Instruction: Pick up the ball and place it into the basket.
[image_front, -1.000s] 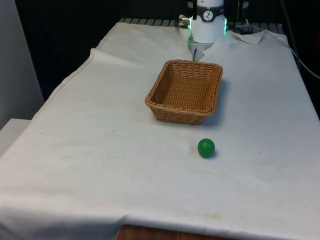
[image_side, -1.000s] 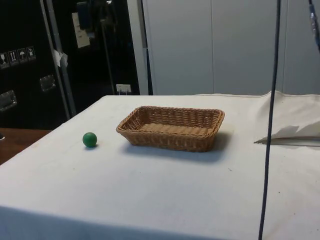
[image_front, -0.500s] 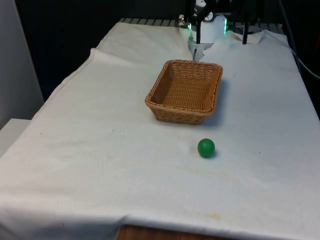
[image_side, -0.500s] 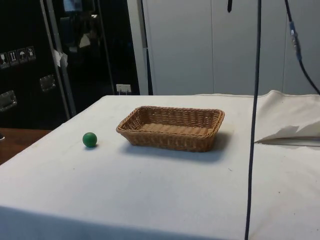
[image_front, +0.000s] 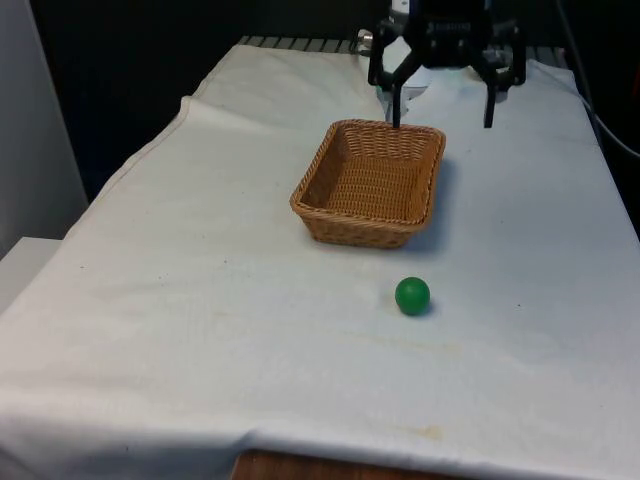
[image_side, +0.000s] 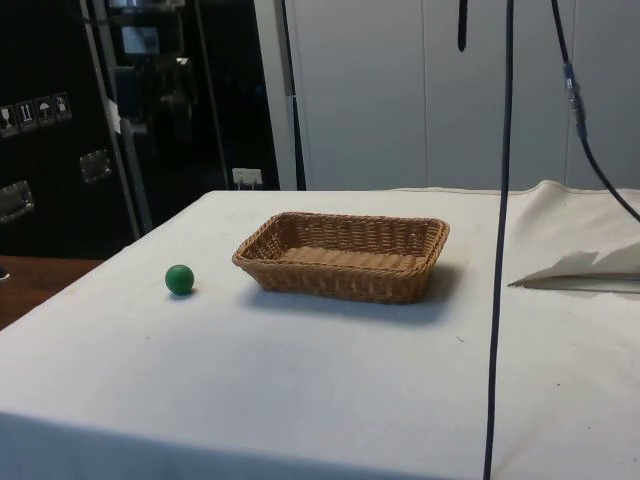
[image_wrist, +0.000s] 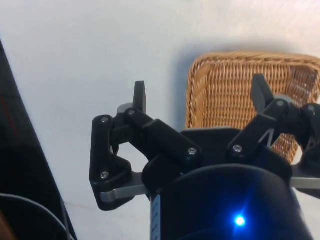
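So the green ball (image_front: 412, 296) is sitting on the white-clothed table (image_front: 200, 300), near the wicker basket (image_front: 370, 183) but clear of it, on the side away from the robot — nothing is touching it yet. The hand (image_front: 443, 110) hangs high over the basket's far end with its fingers spread wide and nothing between them; in the wrist view one fingertip (image_wrist: 139, 95) sits over bare cloth and the other over the weave. My guess at the main risk: the hand has to pass over the whole basket to reach the ball, so if it drops too early a finger could clip the rim and shove the basket. The ball is also round and loose on cloth — an off-centre close would probably squirt it away, maybe off toward the near edge. Compared with half a second ago, the hand has come down and forward into fuller sight in the front view, fingers now clearly apart, while ball and basket haven't budged.
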